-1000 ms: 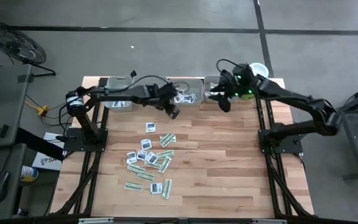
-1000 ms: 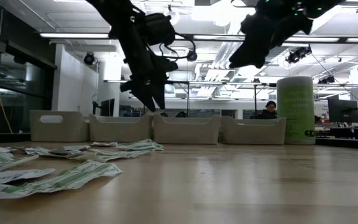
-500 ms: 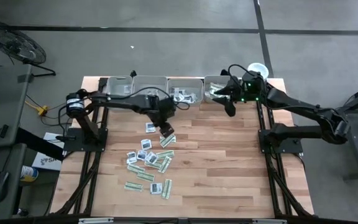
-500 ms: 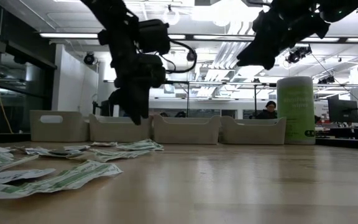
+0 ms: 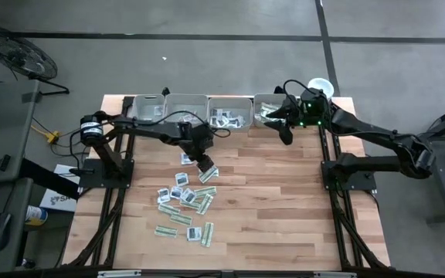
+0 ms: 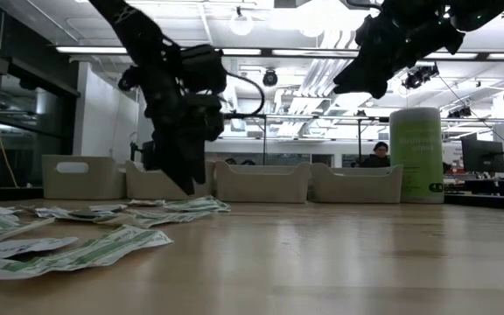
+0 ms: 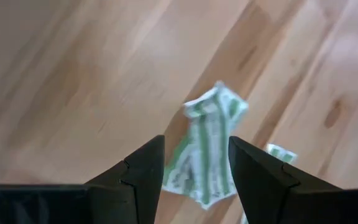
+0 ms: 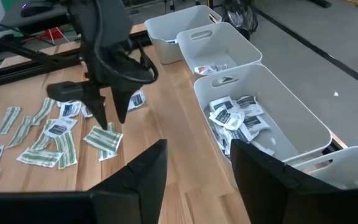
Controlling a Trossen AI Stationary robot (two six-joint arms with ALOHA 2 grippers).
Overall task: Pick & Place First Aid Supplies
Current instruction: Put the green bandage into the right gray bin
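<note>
Left gripper: the left gripper [image 5: 207, 165] hangs low over the table, fingers parted with nothing between them; the left wrist view shows both dark fingers [image 7: 143, 171] spread with a gap.
Sachet under it: one green-and-white strip sachet [image 7: 205, 149] lies flat on the wood straight below the gap, not touched by either finger; a second strip shows partly just beyond it.
Loose supplies: about fifteen first aid supplies [image 5: 185, 198] lie scattered on the table, below and toward the front edge from the left gripper; I count roughly eight narrow green strips and about seven squarish white ones with dark marks, though some overlap and the tally is uncertain.
Right gripper: the right gripper [image 5: 286, 131] hovers well apart from the left one, above the table's far edge by the trays; its fingers stand apart, empty.
Trays: four grey trays [image 5: 184, 103] sit in a row along the far edge, behind both grippers.
Tray contents: the tray just in front of the right gripper holds a heap of squarish white sachets [image 8: 236, 116]; a count there cannot be told.
Tub: one pale green tub [image 6: 416, 155] stands beside the last tray.
</note>
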